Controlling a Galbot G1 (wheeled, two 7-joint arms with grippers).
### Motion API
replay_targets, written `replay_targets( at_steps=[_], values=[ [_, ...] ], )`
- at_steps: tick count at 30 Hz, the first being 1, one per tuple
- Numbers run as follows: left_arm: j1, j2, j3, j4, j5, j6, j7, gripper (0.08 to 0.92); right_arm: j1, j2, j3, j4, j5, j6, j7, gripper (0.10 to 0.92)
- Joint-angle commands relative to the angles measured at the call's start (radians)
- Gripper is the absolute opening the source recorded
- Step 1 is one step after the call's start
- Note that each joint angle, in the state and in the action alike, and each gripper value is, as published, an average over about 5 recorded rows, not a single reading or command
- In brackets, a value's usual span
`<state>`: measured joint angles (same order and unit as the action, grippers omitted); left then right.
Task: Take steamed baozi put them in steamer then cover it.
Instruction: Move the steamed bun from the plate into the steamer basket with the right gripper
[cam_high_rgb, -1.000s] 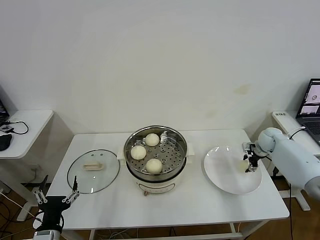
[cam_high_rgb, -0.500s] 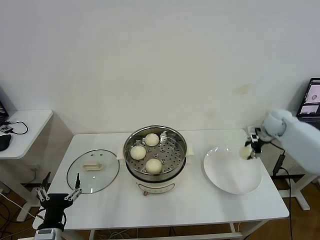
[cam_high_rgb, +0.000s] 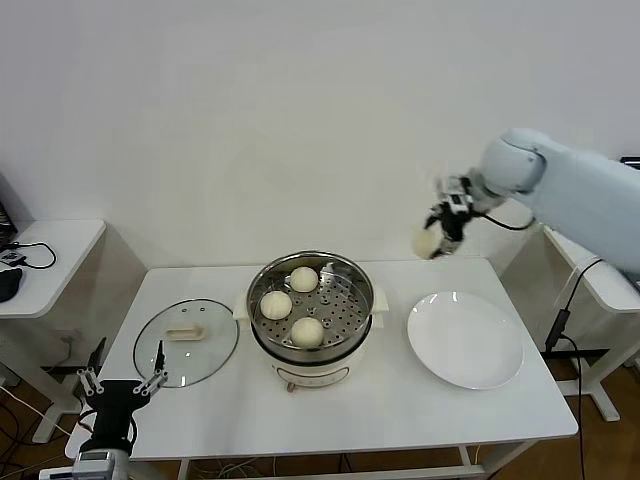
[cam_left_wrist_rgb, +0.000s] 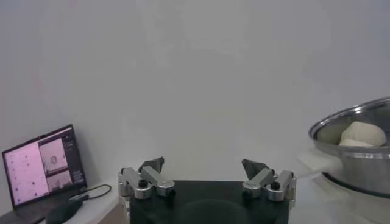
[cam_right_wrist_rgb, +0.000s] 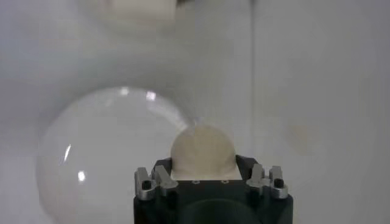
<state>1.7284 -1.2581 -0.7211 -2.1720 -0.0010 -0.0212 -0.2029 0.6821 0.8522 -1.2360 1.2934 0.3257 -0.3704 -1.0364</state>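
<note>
Baozi: three (cam_high_rgb: 295, 303) already on the perforated tray of the steamer (cam_high_rgb: 356, 272) at table centre; fourth baozi (cam_high_rgb: 427, 242) clamped in the right gripper (cam_high_rgb: 437, 240), raised in the air above the table's far edge, between steamer and white plate (cam_high_rgb: 466, 340). Plate bare. Glass cover (cam_high_rgb: 187, 342) lying flat on the table left of the steamer, untouched. Left gripper (cam_high_rgb: 121, 385) parked high at the near-left table corner, fingers spread wide. Remaining, by judgement: last baozi into the pot, then cover on.
</note>
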Motion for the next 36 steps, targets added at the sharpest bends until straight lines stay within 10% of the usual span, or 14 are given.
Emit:
replay_targets(
  at_steps=[1,36],
  values=[
    [-0.003,-0.001,-0.003,0.004,-0.002,-0.001,-0.001,0.823,0.070,0.259,-0.107,0.063,0.304,-0.187,0.121,0.670],
    [-0.001,-0.029,-0.013,-0.001,-0.001,-0.004,-0.001,0.823,-0.232,0.354,-0.069,-0.103,0.162,-0.308,0.181,0.670]
  ],
)
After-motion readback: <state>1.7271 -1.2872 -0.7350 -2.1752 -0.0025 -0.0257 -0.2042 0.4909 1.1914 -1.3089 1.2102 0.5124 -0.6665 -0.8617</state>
